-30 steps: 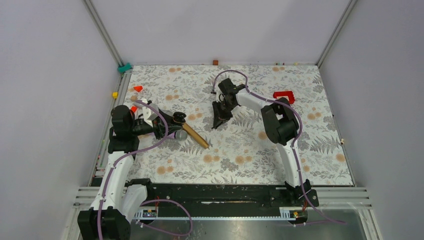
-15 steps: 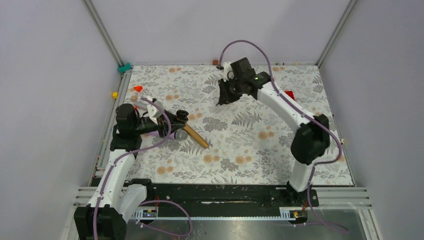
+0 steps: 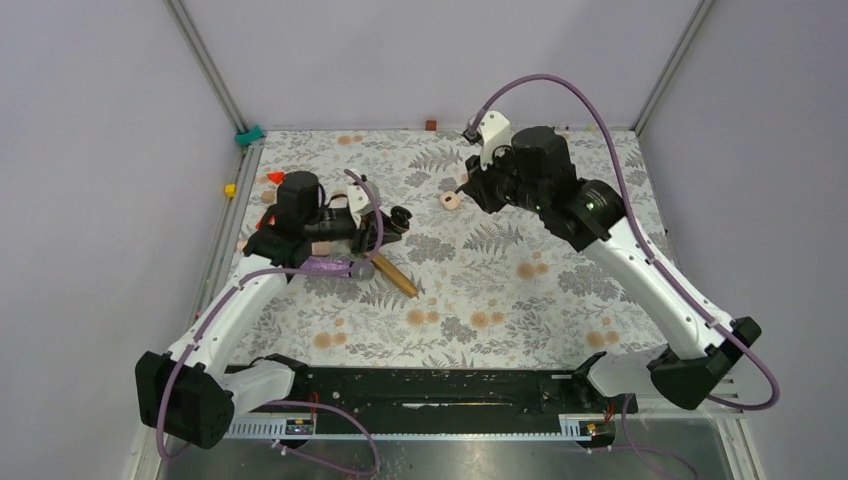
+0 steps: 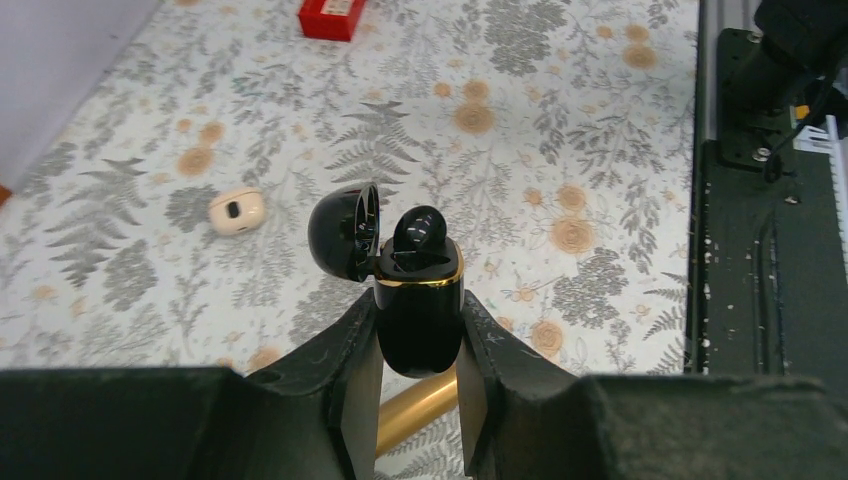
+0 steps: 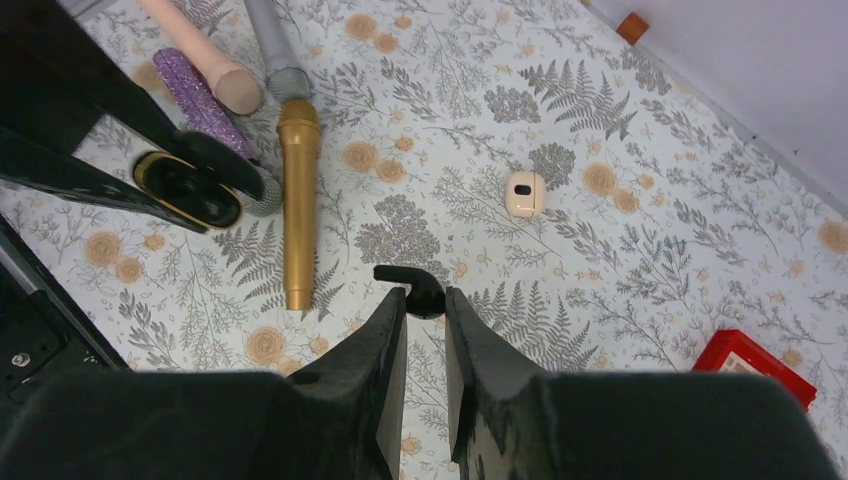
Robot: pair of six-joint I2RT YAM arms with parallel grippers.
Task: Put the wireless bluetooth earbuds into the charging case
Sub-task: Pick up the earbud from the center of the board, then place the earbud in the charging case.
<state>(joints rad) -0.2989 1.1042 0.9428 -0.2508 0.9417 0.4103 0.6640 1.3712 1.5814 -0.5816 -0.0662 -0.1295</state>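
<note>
Left wrist view first: the left gripper is clamped tight on the charging case, which it holds upright above the floral tablecloth. The lid is swung open to the left, and one earbud sits in its socket with its round head poking out. A gold microphone peeks through under the fingers.

Over to the right wrist view: the right gripper has its jaws pinched nearly together on the second earbud, nipped at the very tips, up off the cloth. The gold microphone lies flat below the gap between this gripper and the case. A purple glitter microphone, a pink microphone and a grey microphone are fanned out beside it.

A small cream-pink rounded object lies alone on the cloth off to one side, and a red block sits further out. From the top view the two grippers are well apart, with the cream-pink object just beside the right one.
</note>
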